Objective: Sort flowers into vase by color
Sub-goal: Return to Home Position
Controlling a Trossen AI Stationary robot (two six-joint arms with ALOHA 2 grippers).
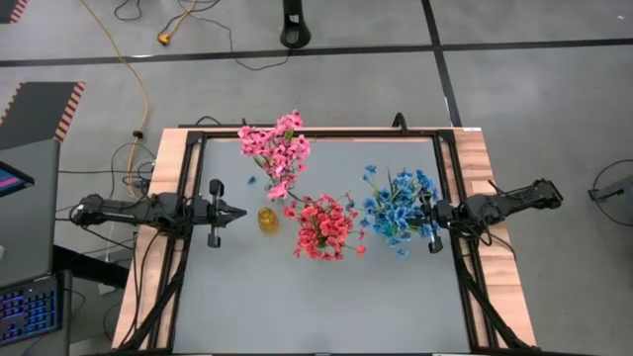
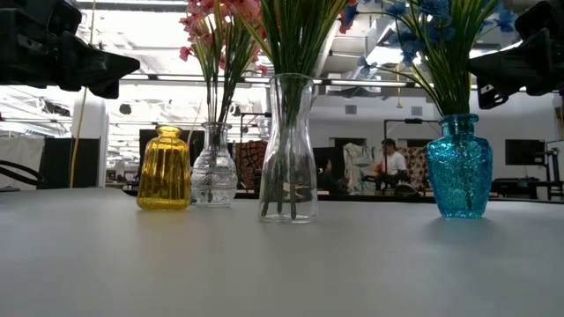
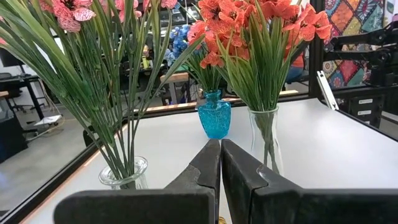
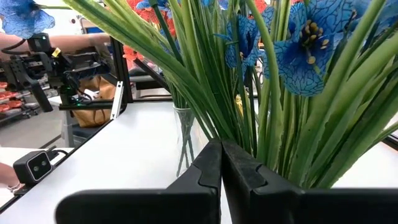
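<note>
Seeing all three bunches standing in vases on the table. Finding pink flowers in the small clear vase, far left of the group, blossoms leaning toward the far edge. Finding red flowers in the tall clear vase at mid-table, nearest of the row. Finding blue flowers in the blue vase on the right. Noting yellow vase standing just left of the small clear one, touching or just apart, can't tell which. Reading left gripper as pressed together, holding nothing, hovering above the table left of the yellow vase, pointing right at the vases. Reading right gripper as pressed together too, holding nothing, hovering at the right side, tips right up against the blue bunch's stems and leaves, pointing left. Seeing both arms hanging above vase-neck height in the low view. Spotting a person sitting in the room well beyond the far edge.
</note>
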